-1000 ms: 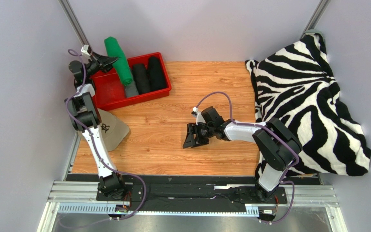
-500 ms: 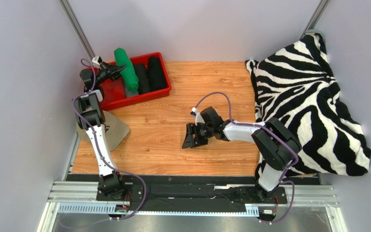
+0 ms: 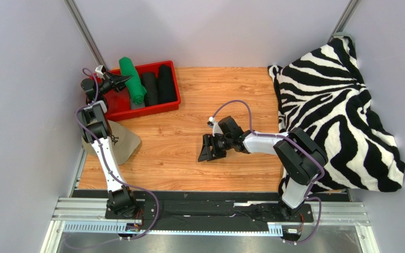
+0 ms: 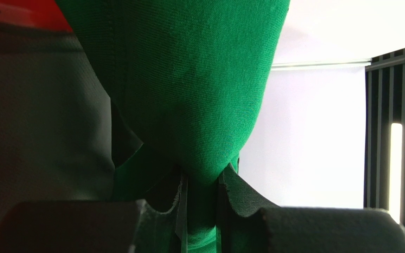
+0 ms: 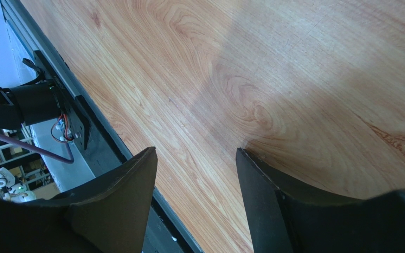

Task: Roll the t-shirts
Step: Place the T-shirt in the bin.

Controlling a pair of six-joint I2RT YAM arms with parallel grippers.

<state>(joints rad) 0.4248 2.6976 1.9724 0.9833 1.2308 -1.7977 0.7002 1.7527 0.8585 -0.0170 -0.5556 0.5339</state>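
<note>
This looks like a robotics lab test cell: plain grey panel walls (image 3: pixel 25 105) on aluminium posts (image 3: pixel 86 31) close in a wood-grain tabletop (image 3: pixel 226 89). Along the bottom of the frame runs a slotted metal mounting rail (image 3: pixel 80 211).

Legible text, numbers, brands: none in any view.
Beige cap (image 3: pixel 127 143): bore a small dark emblem (image 3: pixel 114 139), too small to read; it lay well apart from the left gripper (image 3: pixel 125 79) fingers (image 3: pixel 117 80), toward the arm bases.
Green t-shirt (image 4: pixel 189 79): pinched between those fingers, showed plain cloth without lettering.
</note>
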